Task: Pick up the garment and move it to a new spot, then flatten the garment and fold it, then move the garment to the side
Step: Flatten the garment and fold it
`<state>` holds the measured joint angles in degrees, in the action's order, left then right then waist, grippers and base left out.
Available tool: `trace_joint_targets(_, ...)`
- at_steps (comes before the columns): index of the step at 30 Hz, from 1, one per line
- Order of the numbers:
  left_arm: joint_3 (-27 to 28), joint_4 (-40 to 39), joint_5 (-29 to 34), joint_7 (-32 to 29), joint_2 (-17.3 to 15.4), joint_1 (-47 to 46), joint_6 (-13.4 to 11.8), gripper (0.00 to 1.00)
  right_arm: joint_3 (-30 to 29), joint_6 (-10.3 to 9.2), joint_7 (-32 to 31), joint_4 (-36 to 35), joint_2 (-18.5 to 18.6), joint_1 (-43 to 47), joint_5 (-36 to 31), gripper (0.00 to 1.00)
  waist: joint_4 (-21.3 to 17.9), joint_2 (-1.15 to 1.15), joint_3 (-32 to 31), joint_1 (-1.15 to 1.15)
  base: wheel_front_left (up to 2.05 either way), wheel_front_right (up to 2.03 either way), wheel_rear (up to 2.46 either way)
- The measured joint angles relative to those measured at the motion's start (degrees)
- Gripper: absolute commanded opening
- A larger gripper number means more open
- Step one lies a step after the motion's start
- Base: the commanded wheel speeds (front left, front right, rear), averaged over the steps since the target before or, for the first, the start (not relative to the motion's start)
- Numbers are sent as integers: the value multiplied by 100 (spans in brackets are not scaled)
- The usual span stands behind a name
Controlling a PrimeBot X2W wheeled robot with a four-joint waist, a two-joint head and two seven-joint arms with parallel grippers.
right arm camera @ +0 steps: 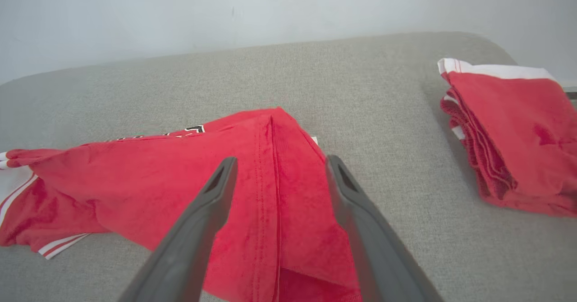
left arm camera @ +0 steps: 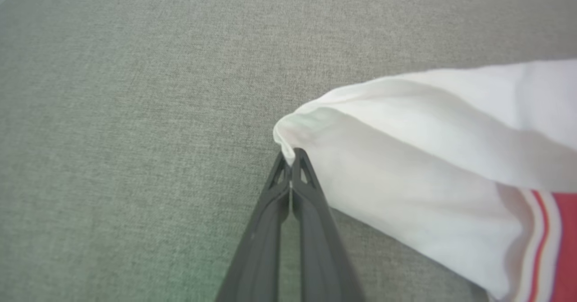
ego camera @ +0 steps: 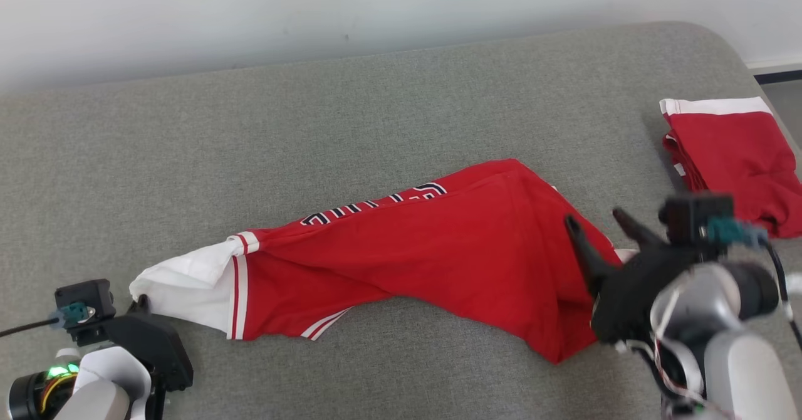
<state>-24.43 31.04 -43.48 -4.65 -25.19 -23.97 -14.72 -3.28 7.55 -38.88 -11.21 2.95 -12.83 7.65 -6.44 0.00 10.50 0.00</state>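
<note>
The garment (ego camera: 426, 251) is soft and limp. The left gripper (left arm camera: 293, 155) pinches its white left corner. The right gripper (right arm camera: 280, 160), spread, should take the red right end.

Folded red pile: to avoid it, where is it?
Head view: the folded red pile lies at the right edge of the cushion, beyond the right gripper.
</note>
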Motion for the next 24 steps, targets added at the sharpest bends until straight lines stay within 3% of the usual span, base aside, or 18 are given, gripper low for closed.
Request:
trace_joint_targets(4, -15, -97, -4, 2, 11, 49, -44, 0, 48, 0, -826, 568, 43, -776, -164, 100, 6, 0, 32, 0, 0, 0, 0)
trace_joint_targets(9, -68, -219, 1, -18, 45, -25, -76, 0, 181, 0, -1301, 1659, 116, -1800, -70, 100, 81, 0, 155, 0, 0, 0, 0)
trace_joint_targets(19, -159, -408, 63, -44, 129, -328, -92, 0, -40, 0, -1123, 3453, 136, -2995, -338, 100, 330, 0, 485, 1, 0, 0, 0)
trace_joint_targets(24, -147, -490, 63, -12, 132, -368, -137, 0, 175, 0, -992, 3839, 80, -3249, -449, 98, 443, 0, 647, 1, 0, 0, 0)
